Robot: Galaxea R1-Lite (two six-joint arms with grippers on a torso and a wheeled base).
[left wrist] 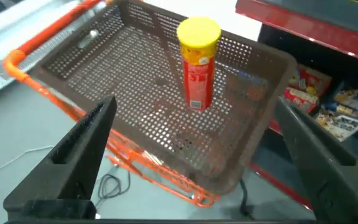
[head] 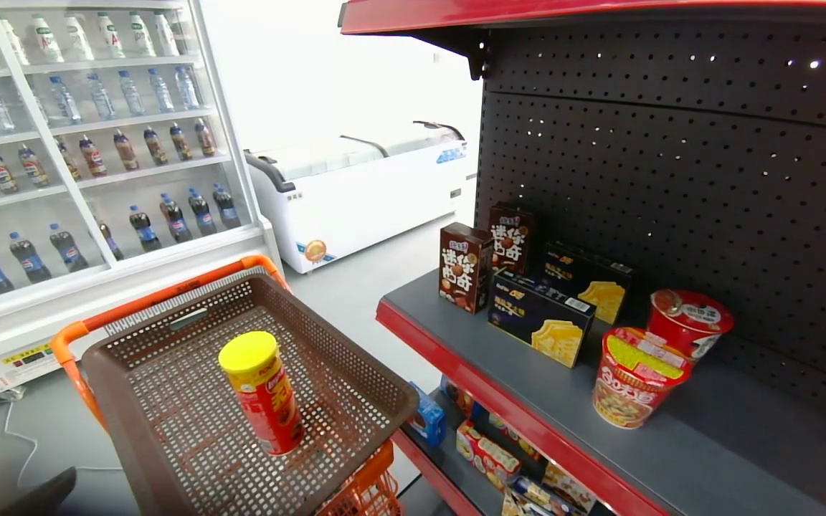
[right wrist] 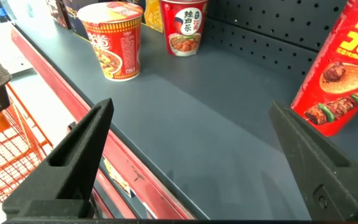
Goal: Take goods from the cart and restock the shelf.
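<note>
A red chip can with a yellow lid [head: 262,390] stands upright in the brown cart basket [head: 355,358]. My left gripper [left wrist: 192,106] hangs open short of the basket's [left wrist: 104,56] near rim, with the can [left wrist: 197,62] ahead between its fingers [left wrist: 86,143] and apart from them. My right gripper [right wrist: 191,107] is open over a bare stretch of the grey shelf [right wrist: 216,124], holding nothing. A second red chip can [right wrist: 344,68] stands on the shelf close to one finger [right wrist: 309,155]. Two cup noodles [right wrist: 114,40] [right wrist: 182,25] stand farther along.
On the shelf [head: 456,337] are brown boxes [head: 464,266], dark blue boxes [head: 540,317] and cup noodles [head: 639,376], against a black pegboard [head: 671,165]. Packs fill the lower shelf [head: 485,451]. A drinks fridge [head: 83,143] and a chest freezer [head: 355,193] stand behind the cart.
</note>
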